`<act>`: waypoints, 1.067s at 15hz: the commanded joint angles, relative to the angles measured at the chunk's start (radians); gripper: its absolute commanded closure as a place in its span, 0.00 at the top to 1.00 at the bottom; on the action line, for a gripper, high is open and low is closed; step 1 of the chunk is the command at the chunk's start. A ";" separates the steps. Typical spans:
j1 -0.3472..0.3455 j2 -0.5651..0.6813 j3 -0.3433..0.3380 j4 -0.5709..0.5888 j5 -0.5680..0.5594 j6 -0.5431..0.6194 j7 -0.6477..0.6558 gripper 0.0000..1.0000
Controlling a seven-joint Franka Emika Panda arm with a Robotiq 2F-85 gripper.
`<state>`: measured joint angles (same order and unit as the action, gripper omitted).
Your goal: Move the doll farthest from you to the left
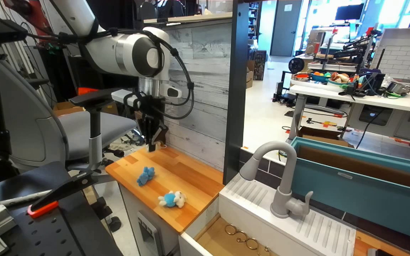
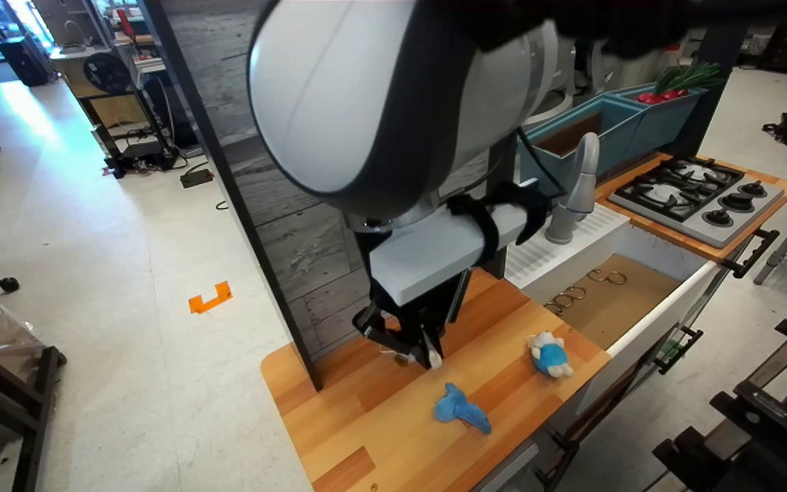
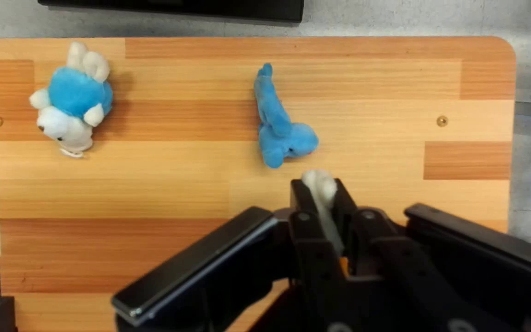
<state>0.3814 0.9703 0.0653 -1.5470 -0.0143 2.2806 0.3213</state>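
Note:
My gripper (image 1: 151, 146) is shut on the doll (image 3: 323, 188), a small pale beige soft toy pinched between the fingertips. Most of the doll is hidden by the fingers; bits of it show in both exterior views (image 1: 161, 144) (image 2: 435, 358). The gripper (image 2: 424, 355) points down over the wooden counter, near the wall panel. I cannot tell whether the doll touches the counter. The solid blue toy (image 3: 277, 122) lies on the counter just beyond the fingertips in the wrist view. The pale blue-and-white toy (image 3: 75, 97) lies at upper left there.
The wooden counter (image 1: 190, 170) has a grey plank wall panel (image 1: 201, 89) along one long side. A white sink (image 2: 629, 307) with a grey faucet (image 1: 285, 177) adjoins one end. A dark post (image 1: 235, 99) stands at the panel's edge. A grey chair (image 1: 94, 122) stands beyond the counter's far end.

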 commanded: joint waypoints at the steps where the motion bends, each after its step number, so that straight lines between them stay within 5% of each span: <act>1: -0.030 0.060 0.026 0.035 0.014 0.047 -0.045 0.03; 8: -0.071 0.155 0.058 0.081 0.015 0.240 -0.155 0.03; 9: -0.075 0.165 0.063 0.088 0.014 0.254 -0.170 0.27; 10: -0.080 0.171 0.068 0.093 0.014 0.261 -0.184 0.40; 16: -0.073 0.176 0.060 0.099 0.000 0.262 -0.211 0.82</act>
<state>0.3133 1.1337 0.1161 -1.4698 -0.0140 2.5323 0.1362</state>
